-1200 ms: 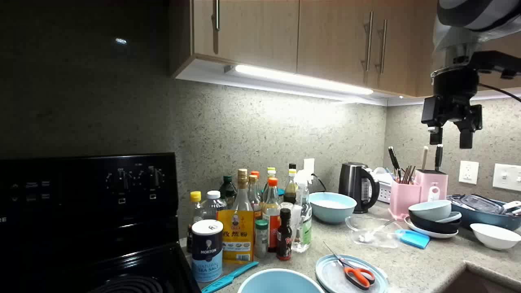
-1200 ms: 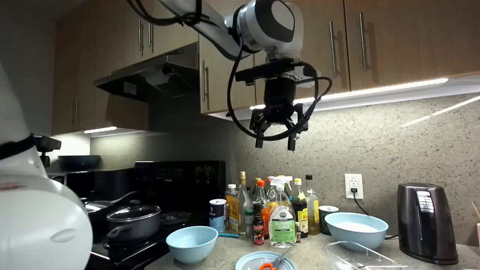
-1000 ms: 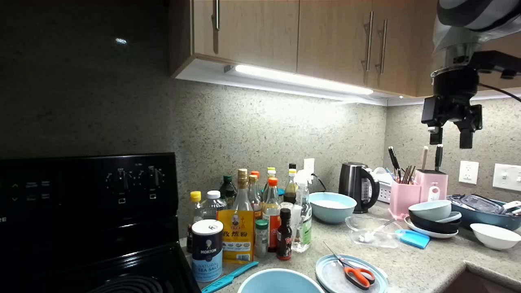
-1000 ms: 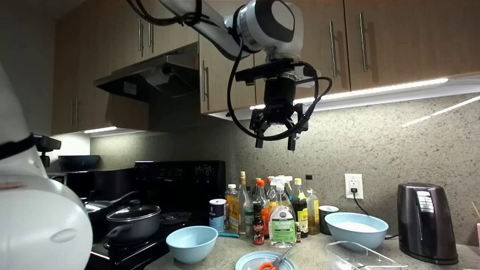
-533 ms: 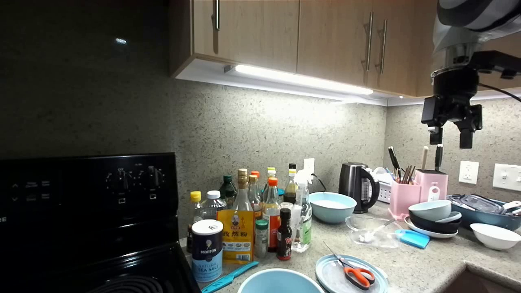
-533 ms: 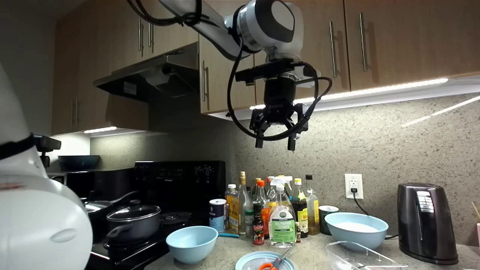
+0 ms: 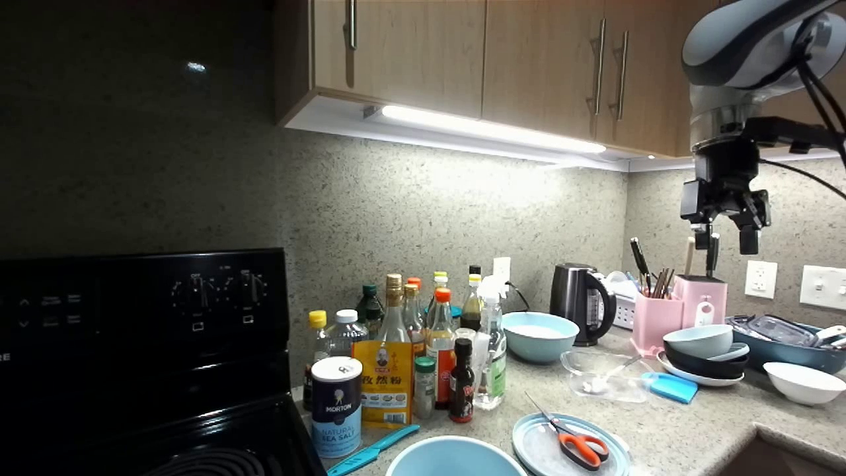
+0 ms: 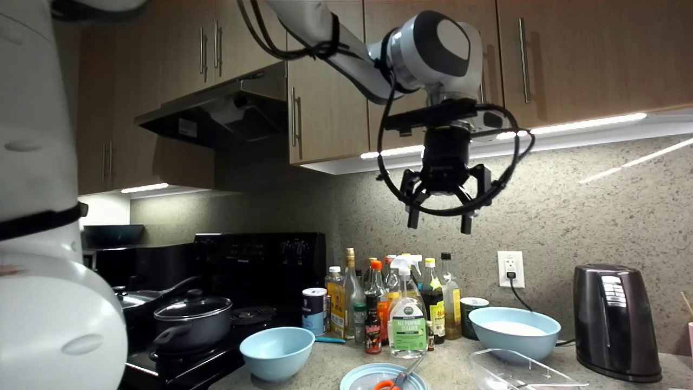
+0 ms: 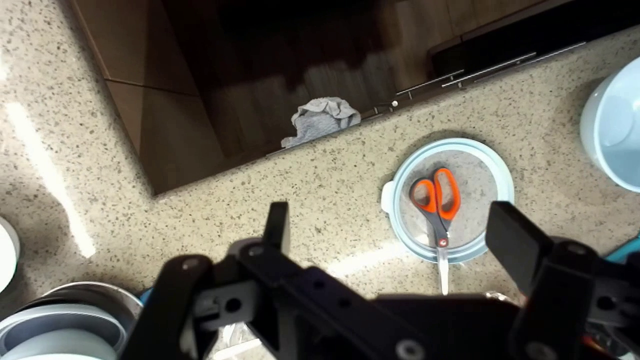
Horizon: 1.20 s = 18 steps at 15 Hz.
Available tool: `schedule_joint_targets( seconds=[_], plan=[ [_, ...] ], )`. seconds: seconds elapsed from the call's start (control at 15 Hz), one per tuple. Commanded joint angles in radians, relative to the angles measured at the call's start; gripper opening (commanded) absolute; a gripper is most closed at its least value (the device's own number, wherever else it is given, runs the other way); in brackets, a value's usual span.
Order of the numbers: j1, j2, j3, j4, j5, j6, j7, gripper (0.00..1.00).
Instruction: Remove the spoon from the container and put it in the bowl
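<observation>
A spoon [image 7: 598,385] lies in a clear plastic container [image 7: 629,395] on the counter; this container also shows in an exterior view [image 8: 503,371]. The upright pink utensil holder [image 7: 657,324] holds chopsticks and a black-handled utensil. One light blue bowl [image 7: 456,457] stands at the front, also in an exterior view [image 8: 277,353] and at the wrist view's right edge [image 9: 615,130]. Another light blue bowl [image 7: 539,338], with something white inside, stands by the kettle [image 8: 617,325]. My gripper [image 7: 726,242] is open and empty, high above the counter, also in an exterior view [image 8: 439,223] and wrist view [image 9: 390,225].
Orange-handled scissors [image 9: 441,200] lie on a round lid [image 9: 482,150]. Bottles and a spray bottle [image 8: 409,319] stand by the wall. Stacked dishes [image 7: 700,344], a white bowl [image 7: 803,383] and a pink knife block [image 7: 702,297] stand around. Upper cabinets [image 8: 590,54] overhang.
My arm and open gripper have moved slightly lower, leftward in one exterior picture and rightward in the other, toward the kettle side. The objects on the counter have not moved.
</observation>
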Motion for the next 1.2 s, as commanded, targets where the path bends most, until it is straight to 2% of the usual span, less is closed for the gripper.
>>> schedule_joint_targets(
  seconds=[0.0, 0.13, 0.2, 0.33, 0.73, 1.13],
  plan=[
    [-0.057, 0.234, -0.024, 0.198, 0.063, -0.100, -0.128, 1.00],
    [-0.093, 0.306, -0.016, 0.259, 0.080, -0.146, -0.168, 1.00],
    [-0.087, 0.225, 0.006, 0.167, 0.044, -0.077, -0.111, 1.00],
    [-0.103, 0.271, 0.012, 0.194, 0.044, -0.081, -0.115, 1.00],
    [-0.100, 0.250, 0.019, 0.194, 0.045, -0.082, -0.115, 1.00],
    [-0.116, 0.509, 0.057, 0.410, 0.111, -0.114, -0.118, 1.00]
  ],
)
